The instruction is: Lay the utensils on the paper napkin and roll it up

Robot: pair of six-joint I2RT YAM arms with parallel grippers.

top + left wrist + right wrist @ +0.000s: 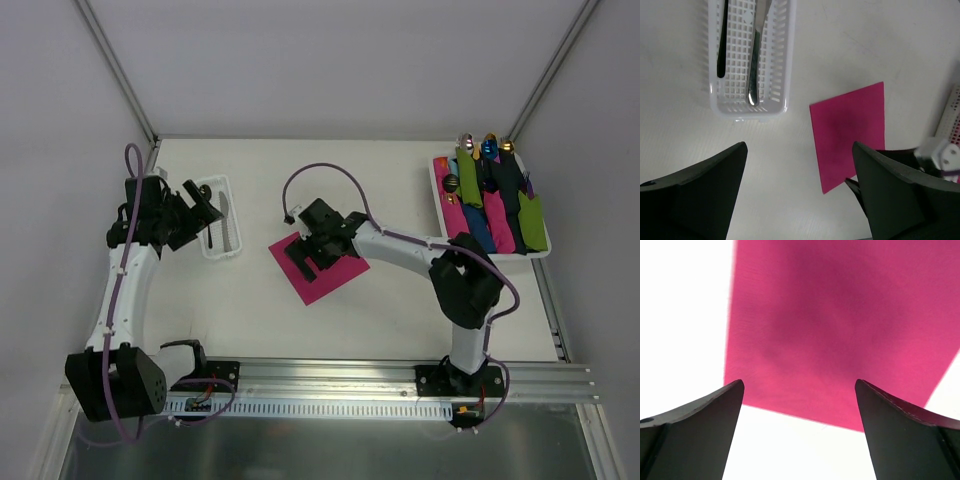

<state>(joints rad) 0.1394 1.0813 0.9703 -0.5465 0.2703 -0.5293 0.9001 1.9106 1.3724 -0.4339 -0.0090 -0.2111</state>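
Observation:
The magenta paper napkin (325,282) lies flat and unrolled at the table's middle; it also shows in the left wrist view (850,127) and the right wrist view (840,325). The dark utensils (226,222) lie in the narrow white ridged tray (237,252) at the left; in the left wrist view a black stick-like piece (721,47) and a knife-like piece (754,65) lie side by side in the tray (785,60). My left gripper (207,207) (799,155) is open and empty beside the tray. My right gripper (303,253) (799,390) is open and empty, low over the napkin.
A white tray (541,253) at the back right holds several rolled napkins in green, blue, black and pink with utensil heads sticking out. Grey walls close the table on three sides. A metal rail runs along the near edge.

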